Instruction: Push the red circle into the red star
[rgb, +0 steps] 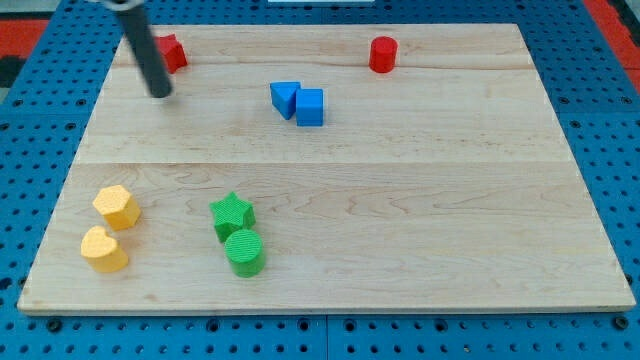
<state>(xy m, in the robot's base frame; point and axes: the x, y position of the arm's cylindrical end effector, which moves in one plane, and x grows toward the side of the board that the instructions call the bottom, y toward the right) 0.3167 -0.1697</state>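
Wooden board (400, 200): pale, made of joined planks, filling most of the view and resting on a blue perforated surface (600, 80).

Rod: dark, entering from the view's top left and slanting down to my tip (161, 94), which rests on the board just below and left of the red star (172, 52). The rod partly covers that star; whether the two touch cannot be told. The arm carries no jaws, so there is no open or closed state to record.

Blue pair: a blue triangle (285, 99) and a blue cube (310, 107), side by side and touching, upper centre.

Green pair (lower left of centre): a green star (232, 213) above a green circle (244, 252), touching.

Yellow pair: a yellow hexagon (116, 206) above a yellow heart (102, 250), near the view's left edge.

Red circle (383, 54): upright near the view's top edge, right of centre, well apart from the red star and my tip.
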